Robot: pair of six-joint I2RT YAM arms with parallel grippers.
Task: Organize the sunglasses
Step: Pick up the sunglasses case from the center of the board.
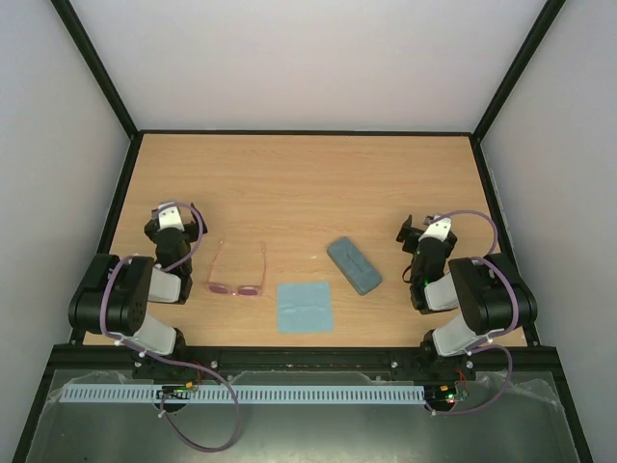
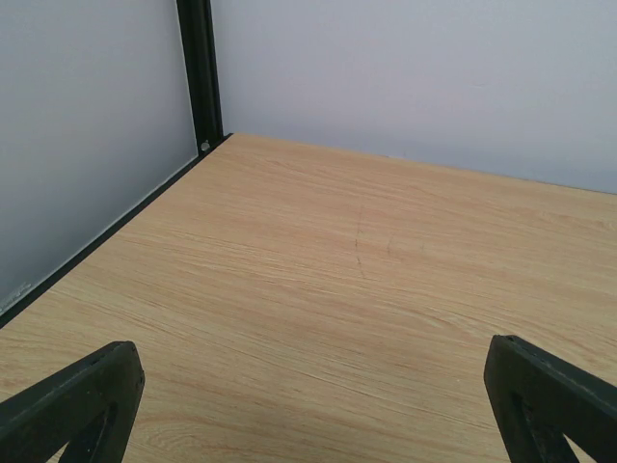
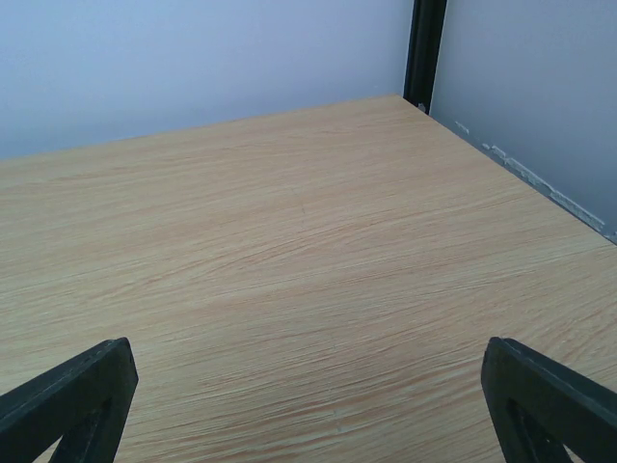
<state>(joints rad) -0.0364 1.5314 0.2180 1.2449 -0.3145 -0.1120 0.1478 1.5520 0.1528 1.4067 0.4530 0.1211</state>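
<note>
As seen from above, both arms sit folded near their bases, the left tool [image 1: 174, 214] and right tool [image 1: 424, 230] holding nothing. The sunglasses [image 1: 238, 275], thin pink frame with temples unfolded, lie on the wood-grain table [image 1: 308, 174] just right of the left arm. A light blue square cloth [image 1: 305, 307] and a blue-grey oblong case [image 1: 354, 265] lie apart from them. Left wrist view: black fingers [image 2: 82, 400] spread wide over bare wood. Right wrist view: fingers [image 3: 77, 395] likewise wide.
</note>
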